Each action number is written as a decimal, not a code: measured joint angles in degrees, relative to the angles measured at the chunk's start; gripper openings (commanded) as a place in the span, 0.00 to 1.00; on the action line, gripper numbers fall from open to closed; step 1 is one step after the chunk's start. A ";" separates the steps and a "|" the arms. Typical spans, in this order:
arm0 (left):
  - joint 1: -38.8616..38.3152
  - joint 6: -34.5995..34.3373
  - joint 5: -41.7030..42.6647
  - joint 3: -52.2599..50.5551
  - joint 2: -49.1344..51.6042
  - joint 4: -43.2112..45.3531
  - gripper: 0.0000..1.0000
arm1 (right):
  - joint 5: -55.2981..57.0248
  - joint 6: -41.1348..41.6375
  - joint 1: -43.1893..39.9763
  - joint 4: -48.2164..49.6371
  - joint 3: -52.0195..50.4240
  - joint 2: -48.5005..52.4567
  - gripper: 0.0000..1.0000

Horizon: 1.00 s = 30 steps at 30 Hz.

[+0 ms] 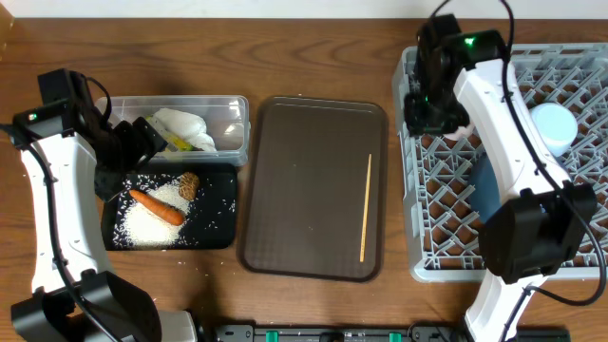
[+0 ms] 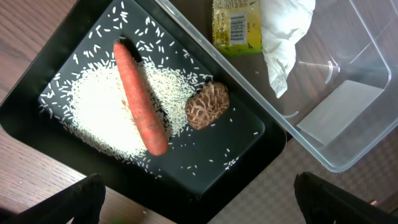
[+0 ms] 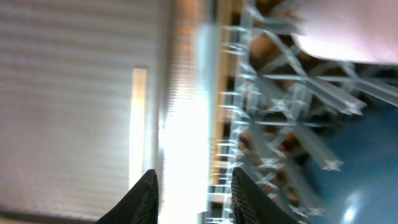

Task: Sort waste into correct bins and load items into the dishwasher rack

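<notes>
My left gripper [image 1: 141,142] [image 2: 199,214] hangs wide open and empty over the far edge of the black tray [image 2: 249,134] [image 1: 217,223]. On that tray lie a carrot [image 2: 140,99] [image 1: 157,206], a brown seedy lump [image 2: 207,106] [image 1: 189,185] and loose rice [image 2: 93,106]. Beside it, the clear tub [image 2: 348,106] [image 1: 233,109] holds a white napkin [image 2: 283,31] and a yellow-green wrapper [image 2: 236,25]. My right gripper [image 1: 425,112] [image 3: 194,199] is over the far-left corner of the grey rack [image 1: 418,256] [image 3: 273,124]; its jaws stand apart with nothing between them. The rack holds a dark-blue plate [image 1: 483,185] [image 3: 360,180] and a light-blue bowl [image 1: 553,128].
A brown serving tray [image 1: 304,190] sits between the bins and the rack, with one wooden chopstick [image 1: 366,207] lying lengthwise near its right side. The right wrist view is blurred. Rice grains are scattered in the black tray.
</notes>
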 measured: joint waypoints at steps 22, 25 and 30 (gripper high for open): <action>0.00 0.00 -0.02 0.00 0.00 -0.02 0.98 | -1.81 10.49 20.85 14.36 -18.16 0.00 0.28; 0.00 0.00 0.00 0.00 0.00 -0.02 0.98 | -0.26 12.17 21.18 17.20 -22.77 0.00 0.28; 0.00 0.00 0.00 0.00 0.00 0.00 0.98 | 0.98 14.58 21.11 19.45 -27.76 0.00 0.22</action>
